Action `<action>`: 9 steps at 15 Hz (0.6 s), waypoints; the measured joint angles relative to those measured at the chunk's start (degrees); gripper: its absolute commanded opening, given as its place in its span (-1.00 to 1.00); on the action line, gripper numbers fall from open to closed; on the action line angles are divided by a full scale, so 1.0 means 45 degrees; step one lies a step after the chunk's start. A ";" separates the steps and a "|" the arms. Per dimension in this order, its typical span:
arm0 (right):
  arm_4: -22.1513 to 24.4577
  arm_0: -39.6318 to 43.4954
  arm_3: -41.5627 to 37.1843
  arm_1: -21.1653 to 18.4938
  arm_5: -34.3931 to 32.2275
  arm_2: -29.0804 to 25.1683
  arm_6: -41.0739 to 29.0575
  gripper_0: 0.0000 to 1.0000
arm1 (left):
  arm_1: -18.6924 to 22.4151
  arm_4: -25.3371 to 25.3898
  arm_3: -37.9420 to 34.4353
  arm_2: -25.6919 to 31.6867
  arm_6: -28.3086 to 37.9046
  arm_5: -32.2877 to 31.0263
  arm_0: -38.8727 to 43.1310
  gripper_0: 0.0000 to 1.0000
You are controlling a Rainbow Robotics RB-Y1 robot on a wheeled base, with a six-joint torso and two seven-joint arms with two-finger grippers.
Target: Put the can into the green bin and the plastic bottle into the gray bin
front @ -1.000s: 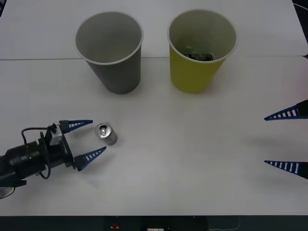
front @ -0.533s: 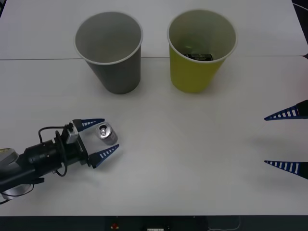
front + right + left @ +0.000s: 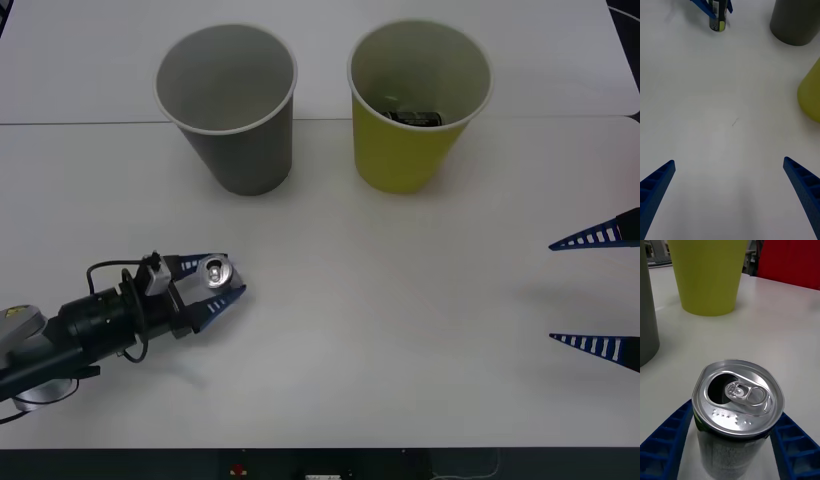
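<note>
The can point(image 3: 216, 272) stands upright on the table point(image 3: 400, 330), and the left pincer point(image 3: 212, 281) is closing on it, a blue finger on each side. We judge this the grasp step; next comes a lift toward the green bin point(image 3: 415, 110), well apart. The right pincer point(image 3: 598, 290) waits spread open. Something dark lies in that bin, unclear; we see no bottle.

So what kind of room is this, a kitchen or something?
More likely a lab or test room, I'd guess. A plain white table holds just a gray bin, a green bin and one can between the left claw's fingers, staged for sorting practice.
</note>
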 measured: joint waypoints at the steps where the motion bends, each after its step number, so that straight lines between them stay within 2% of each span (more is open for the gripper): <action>1: 0.0000 0.0000 0.0000 0.0000 0.0000 0.0000 0.0000 1.00 | 0.0008 -0.0009 0.0000 -0.0010 -0.0009 0.0000 0.0000 -1.00; 9: 0.0000 0.0000 0.0000 0.0000 0.0000 0.0000 0.0000 1.00 | 0.0141 -0.0166 -0.0201 0.0018 0.0192 -0.0339 0.0000 -1.00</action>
